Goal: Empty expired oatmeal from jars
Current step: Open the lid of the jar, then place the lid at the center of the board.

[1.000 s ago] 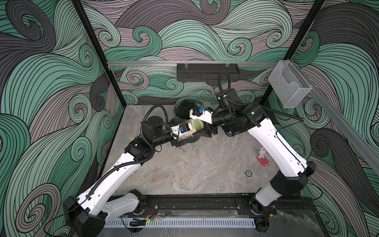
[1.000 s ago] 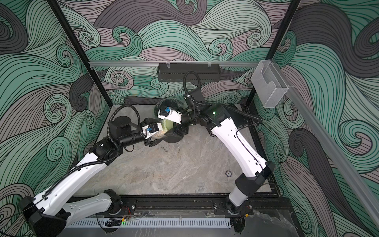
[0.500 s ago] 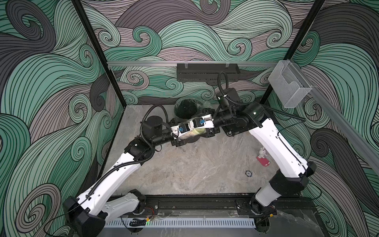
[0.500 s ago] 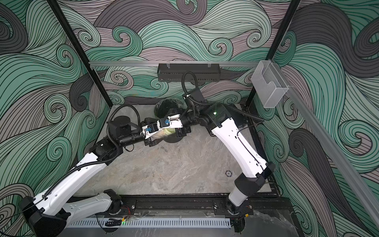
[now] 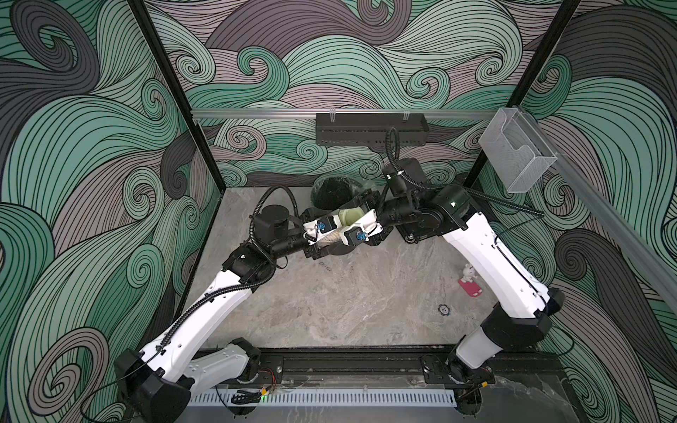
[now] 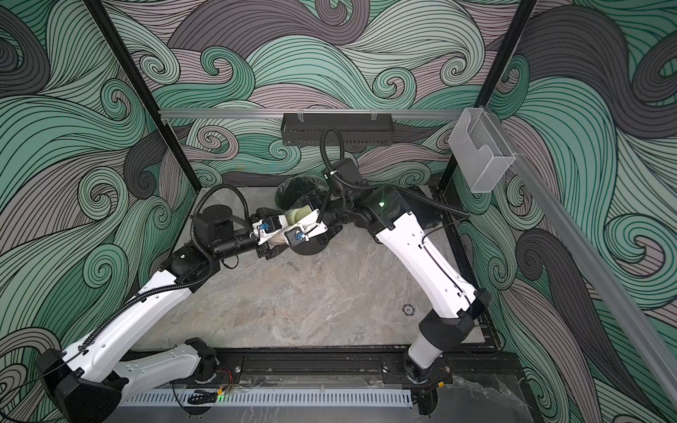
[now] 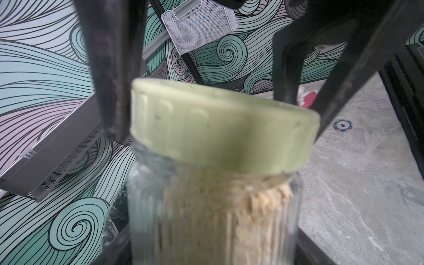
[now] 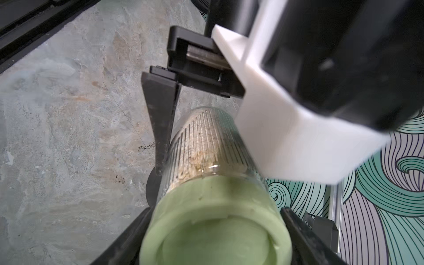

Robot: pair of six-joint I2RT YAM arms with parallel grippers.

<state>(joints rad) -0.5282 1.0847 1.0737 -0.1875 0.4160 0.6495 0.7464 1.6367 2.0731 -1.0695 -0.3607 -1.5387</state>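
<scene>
The ribbed glass jar (image 8: 206,137) is held off the table (image 5: 348,315) near the back middle. It is tilted, with its lid end aimed right and somewhat up toward the right arm, and the black-lined waste bin (image 5: 320,185) is just behind it. The left gripper (image 5: 325,240) is clamped on the glass body, and one of its fingers (image 8: 160,128) lies flat against the jar's side. The right gripper (image 5: 351,219) comes in from the opposite end and is closed on the pale green screw lid (image 7: 218,142). Its two fingers (image 7: 112,80) press the rim from opposite sides. The lid is on the jar. In the left wrist view its lower edge runs slanted, with a strip of bare glass neck showing under one side. Oatmeal (image 7: 218,211) packs the glass right up to that edge.

Under the jar the dark round lower part of the bin shows. The bin stands well forward of the table's back edge. From the grippers forward to the front rail (image 5: 348,362) the marble lies open. On the right side, near the right arm, sit a poker chip (image 5: 444,310) and a small white figurine on a red base (image 5: 470,284), both well apart from the jar.
</scene>
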